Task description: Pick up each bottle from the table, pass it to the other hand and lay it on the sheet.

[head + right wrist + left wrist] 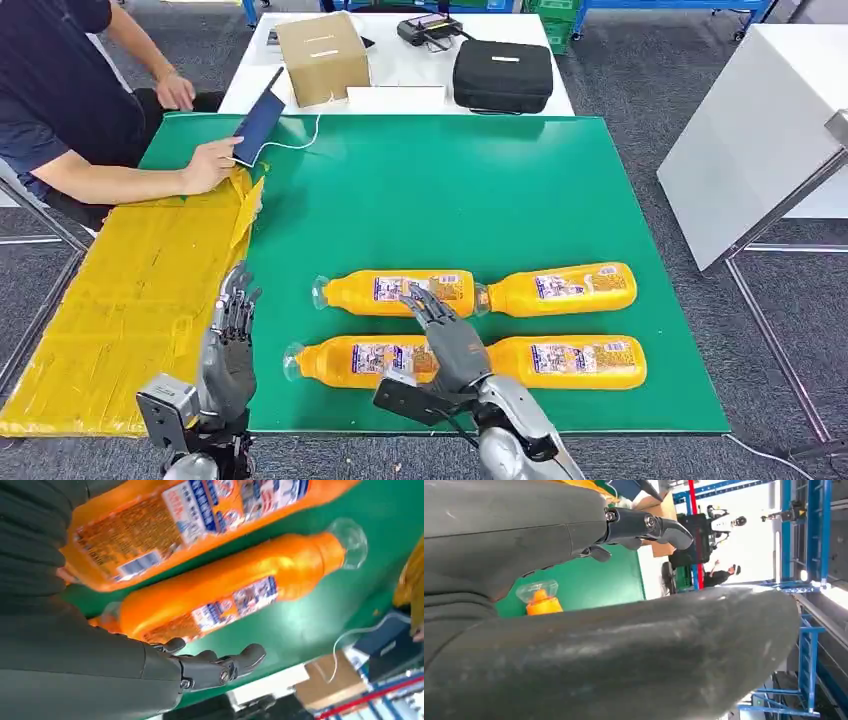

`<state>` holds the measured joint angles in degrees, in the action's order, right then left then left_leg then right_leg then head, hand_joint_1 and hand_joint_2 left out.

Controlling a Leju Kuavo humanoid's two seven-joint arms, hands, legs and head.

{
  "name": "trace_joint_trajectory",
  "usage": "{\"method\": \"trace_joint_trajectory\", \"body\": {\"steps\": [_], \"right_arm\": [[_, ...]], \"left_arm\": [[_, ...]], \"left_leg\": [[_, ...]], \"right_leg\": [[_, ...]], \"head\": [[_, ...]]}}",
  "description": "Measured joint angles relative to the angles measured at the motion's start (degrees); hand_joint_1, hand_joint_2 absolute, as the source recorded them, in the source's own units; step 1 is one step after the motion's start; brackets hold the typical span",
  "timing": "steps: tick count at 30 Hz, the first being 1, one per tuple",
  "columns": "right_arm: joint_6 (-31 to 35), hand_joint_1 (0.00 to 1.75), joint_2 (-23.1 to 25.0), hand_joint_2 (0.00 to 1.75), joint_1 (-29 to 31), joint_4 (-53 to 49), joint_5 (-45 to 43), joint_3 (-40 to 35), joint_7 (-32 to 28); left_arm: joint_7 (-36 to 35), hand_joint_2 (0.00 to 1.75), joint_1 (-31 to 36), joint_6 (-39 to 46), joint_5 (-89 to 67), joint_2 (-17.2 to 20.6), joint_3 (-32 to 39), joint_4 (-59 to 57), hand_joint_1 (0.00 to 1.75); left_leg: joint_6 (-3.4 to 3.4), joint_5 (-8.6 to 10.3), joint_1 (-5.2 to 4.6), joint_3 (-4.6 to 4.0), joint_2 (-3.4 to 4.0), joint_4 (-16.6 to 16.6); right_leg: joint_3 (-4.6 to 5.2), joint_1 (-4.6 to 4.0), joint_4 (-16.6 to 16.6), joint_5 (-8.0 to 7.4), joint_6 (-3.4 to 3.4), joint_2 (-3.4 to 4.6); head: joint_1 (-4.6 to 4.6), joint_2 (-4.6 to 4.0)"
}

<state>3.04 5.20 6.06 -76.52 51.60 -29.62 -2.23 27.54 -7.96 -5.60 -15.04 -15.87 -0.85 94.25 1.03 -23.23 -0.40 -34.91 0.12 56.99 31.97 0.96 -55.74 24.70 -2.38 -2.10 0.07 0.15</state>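
A: Head view, what's where?
B: Yellow sheet on the table's left edge; left hand empty, fingers apart; right hand spread, empty, over four bottles near the front edge

Cardboard box (beside black case).

Labels on bottles too blurred to read; no other legible txt.

Green table, four bottles, yellow sheet
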Motion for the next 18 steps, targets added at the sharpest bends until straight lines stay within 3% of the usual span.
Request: {"method": "trace_joint_trajectory", "body": {"steps": [17,18], "right_arm": [[-2.56,0.00,0.04,1.75,5.77,9.27,0.18,-5.70,2.45],[-3.42,0.37,-0.17,1.75,6.58,10.57,0.18,-7.23,2.88]], "left_arm": [[-0.09,0.00,0.95,-0.09,0.46,0.00,0.07,-1.29,0.00],[-0.09,0.00,0.92,-0.09,0.66,0.00,0.13,-1.36,0.00]], "left_leg": [[0.00,0.00,0.00,-0.01,0.00,0.00],[0.00,0.00,0.00,-0.01,0.00,0.00]], "right_leg": [[0.00,0.01,0.00,0.00,0.00,0.00],[0.00,0.00,0.00,0.00,0.00,0.00]], "head": [[0.00,0.00],[0.02,0.00]]}}
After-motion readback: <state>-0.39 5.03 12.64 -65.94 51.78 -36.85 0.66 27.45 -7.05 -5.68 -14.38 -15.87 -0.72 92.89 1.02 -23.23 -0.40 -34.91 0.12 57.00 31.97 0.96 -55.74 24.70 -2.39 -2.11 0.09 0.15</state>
